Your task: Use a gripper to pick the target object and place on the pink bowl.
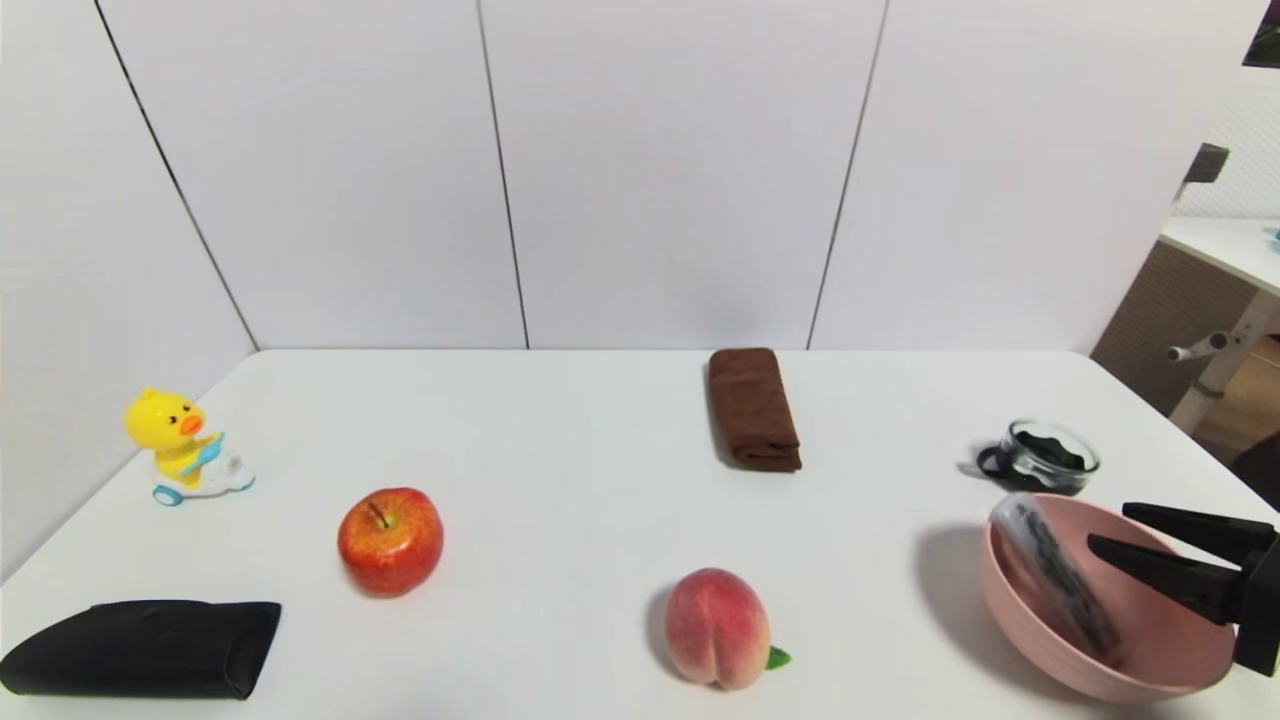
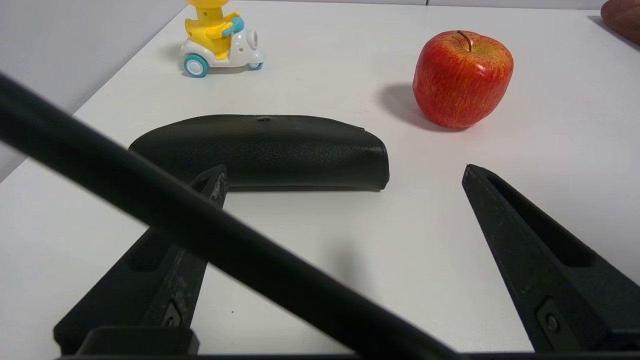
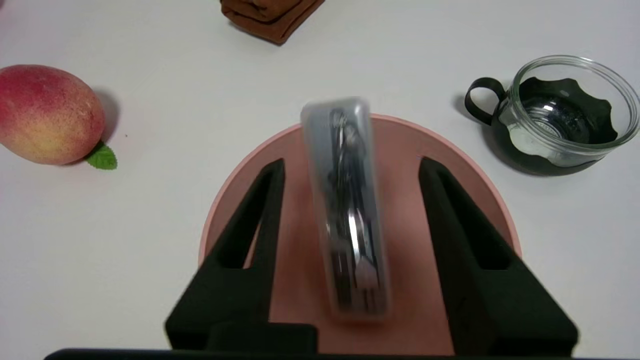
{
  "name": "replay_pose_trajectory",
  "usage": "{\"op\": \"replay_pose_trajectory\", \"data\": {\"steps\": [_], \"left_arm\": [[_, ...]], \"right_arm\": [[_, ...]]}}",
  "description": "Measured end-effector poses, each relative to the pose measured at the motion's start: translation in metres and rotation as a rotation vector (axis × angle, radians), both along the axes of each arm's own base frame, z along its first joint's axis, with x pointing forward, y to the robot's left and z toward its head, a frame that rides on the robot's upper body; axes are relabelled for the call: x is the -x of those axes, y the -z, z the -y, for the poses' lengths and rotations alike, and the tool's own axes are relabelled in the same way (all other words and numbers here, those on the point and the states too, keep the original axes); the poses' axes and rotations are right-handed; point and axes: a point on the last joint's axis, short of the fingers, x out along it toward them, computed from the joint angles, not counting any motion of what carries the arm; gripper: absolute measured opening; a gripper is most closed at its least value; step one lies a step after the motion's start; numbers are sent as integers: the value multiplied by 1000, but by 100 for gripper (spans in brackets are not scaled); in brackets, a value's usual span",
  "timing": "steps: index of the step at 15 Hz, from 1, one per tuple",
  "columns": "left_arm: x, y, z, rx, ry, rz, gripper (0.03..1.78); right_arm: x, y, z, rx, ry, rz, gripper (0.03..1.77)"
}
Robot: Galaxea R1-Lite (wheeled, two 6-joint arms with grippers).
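The target object (image 1: 1058, 573), a clear plastic case with metal tools inside, leans inside the pink bowl (image 1: 1012, 622) at the table's front right, its upper end at the bowl's far rim. My right gripper (image 1: 1108, 527) hangs open over the bowl. In the right wrist view the case (image 3: 350, 210) appears blurred between the spread fingers of that gripper (image 3: 351, 161), touching neither, with the bowl (image 3: 400, 140) beneath. My left gripper (image 2: 344, 169) is open and empty low over the table's front left, out of the head view.
A black pouch (image 1: 150, 647) lies front left, just beyond the left gripper. A yellow duck toy (image 1: 180, 445), a red apple (image 1: 390, 540), a peach (image 1: 717, 628) and a brown folded towel (image 1: 753, 408) stand about. A small glass dish (image 1: 1048, 455) sits behind the bowl.
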Motion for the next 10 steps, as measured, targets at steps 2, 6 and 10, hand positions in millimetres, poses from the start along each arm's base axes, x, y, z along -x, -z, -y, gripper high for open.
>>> {"op": "replay_pose_trajectory", "data": {"steps": [2, 6, 10], "left_arm": [[0, 0, 0, 0, 0, 0, 169], [0, 0, 0, 0, 0, 0, 169], [0, 0, 0, 0, 0, 0, 169]], "right_arm": [[-1, -3, 0, 2, 2, 10, 114], [-9, -24, 3, -11, 18, 65, 137], [-16, -79, 3, -115, 19, 183, 150]]}}
